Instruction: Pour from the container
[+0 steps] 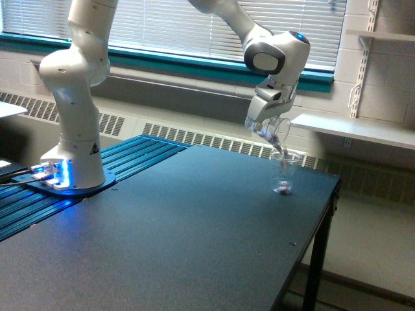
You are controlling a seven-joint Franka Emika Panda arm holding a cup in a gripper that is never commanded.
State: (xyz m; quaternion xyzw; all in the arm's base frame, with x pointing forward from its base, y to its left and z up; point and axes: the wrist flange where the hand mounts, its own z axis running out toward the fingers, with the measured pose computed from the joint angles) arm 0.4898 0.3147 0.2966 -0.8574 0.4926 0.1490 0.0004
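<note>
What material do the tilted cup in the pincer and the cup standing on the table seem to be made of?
The tilted cup looks like clear, glossy plastic: the wall behind shows through it. The standing cup also looks like clear plastic, possibly glass; its small contents show through. The table top looks dark and matte.

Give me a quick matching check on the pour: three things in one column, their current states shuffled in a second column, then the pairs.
1. container
2. measuring cup
3. arm base

A. glows blue on the ribbed blue mat
B. tilted in the gripper, rim down over the other cup
C. upright on the dark table, small pieces at its bottom

Pairs: 1-B, 2-C, 3-A
</note>
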